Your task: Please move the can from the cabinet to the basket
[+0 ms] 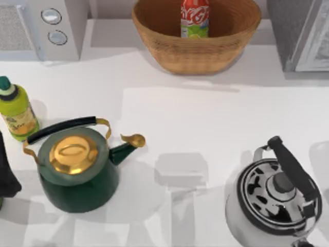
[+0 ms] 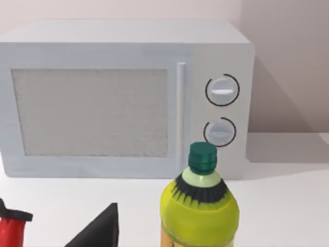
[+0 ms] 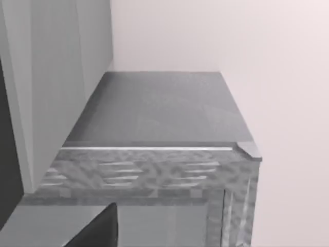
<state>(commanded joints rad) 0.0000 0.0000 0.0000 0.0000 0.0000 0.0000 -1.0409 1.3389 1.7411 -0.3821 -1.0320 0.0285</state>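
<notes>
The can [image 1: 195,18], red above and lime-green below, stands upright inside the wicker basket [image 1: 154,36] at the back middle of the table. The cabinet [image 1: 295,31], grey speckled with a pale framed door, fills the back right corner; the right wrist view looks down on the cabinet's grey top [image 3: 159,108]. My left arm [image 1: 6,175] is parked at the table's left edge, far from the can. A dark part of the left gripper [image 2: 100,231] shows low in the left wrist view, and a dark part of the right gripper [image 3: 97,231] sits close beside the cabinet.
A white appliance with two round knobs [image 1: 54,25] stands at the back left. A yellow-green bottle [image 1: 15,110] and a green kettle with a gold lid [image 1: 77,167] occupy the left side. A black-and-white kettle [image 1: 275,203] sits at the front right.
</notes>
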